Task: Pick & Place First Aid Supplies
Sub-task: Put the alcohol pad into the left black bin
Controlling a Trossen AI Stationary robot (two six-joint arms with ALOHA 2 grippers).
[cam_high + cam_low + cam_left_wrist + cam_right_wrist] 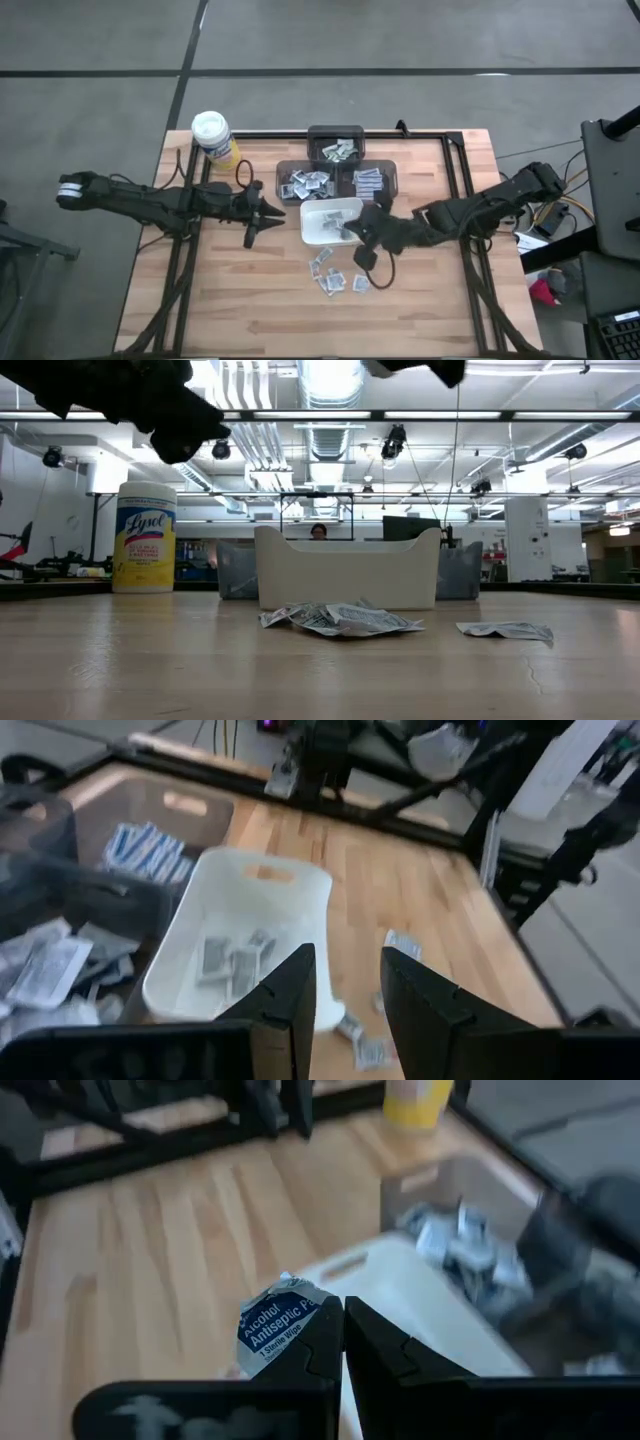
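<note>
The first aid supplies are small flat packets. A few lie in the white dish [330,220], and a loose cluster [336,276] lies flat on the table in front of it [340,620]. More fill the dark bins [335,165] behind the dish. My right gripper [343,1312] hovers over the dish's right end [354,230], shut on a blue-and-white wipe packet [278,1326]. My left gripper [350,965] waits left of the dish [268,212], open, with nothing between its fingers. My right gripper pinches one edge of the crumpled wipe packet [308,1318] between its two fingertips. The rest of the packet sticks out to one side of the fingers. The fingers slant downward from the table's right side. The packet is lifted clear, above the dish.
A yellow canister [215,138] with a white lid stands at the far left corner [145,538]. A single packet [505,630] lies right of the cluster. Bare wood stretches along the near edge and on the left half.
</note>
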